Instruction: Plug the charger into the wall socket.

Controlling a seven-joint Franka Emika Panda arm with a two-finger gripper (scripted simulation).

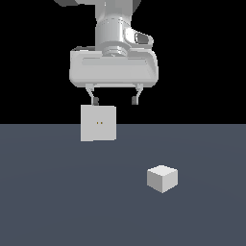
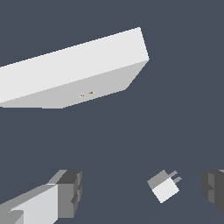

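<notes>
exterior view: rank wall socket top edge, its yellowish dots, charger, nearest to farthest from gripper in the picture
1. Wall socket top edge, just under the open gripper.
2. Yellowish dots, panel centre.
3. Charger, on the floor, exterior view's right.

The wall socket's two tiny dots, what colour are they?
Yellowish, on the white wall socket; clearest in the exterior view.

No legible text, labels, brands, numbers or signs in either view, wall socket (image 1: 98,123) face plain white apart from two tiny yellowish dots, charger (image 1: 162,178) unmarked white, arm housing bare of any lettering
</notes>
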